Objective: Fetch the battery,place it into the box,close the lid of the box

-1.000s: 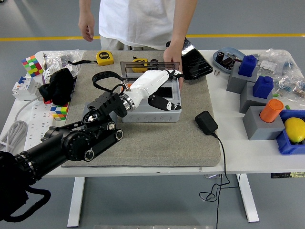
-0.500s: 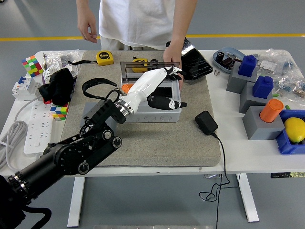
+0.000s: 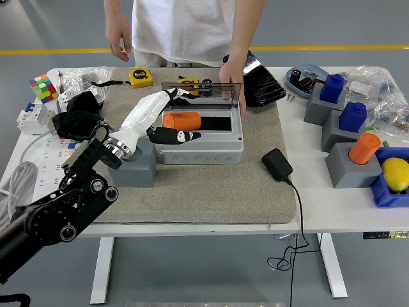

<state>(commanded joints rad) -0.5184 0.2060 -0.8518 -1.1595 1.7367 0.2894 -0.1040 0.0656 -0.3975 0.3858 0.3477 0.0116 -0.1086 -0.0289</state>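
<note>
Left hand (image 3: pixel 167 115) hovered with fingers spread, holding nothing (thumb over box's front-left rim) | battery (image 3: pixel 181 120), orange, lay inside grey box (image 3: pixel 201 148) at its left end | clear lid (image 3: pixel 202 91) stood upright | person's hand (image 3: pixel 230 80) rested on lid's right end

Black jointed left arm (image 3: pixel 61 214) with round silver bolts, white hand (image 3: pixel 156 115), black fingertips; person's white shirt (image 3: pixel 182 29).

You are looking at a robotics lab: yellow floor line (image 3: pixel 319 47), white table (image 3: pixel 332 211) crowded with test props.
</note>
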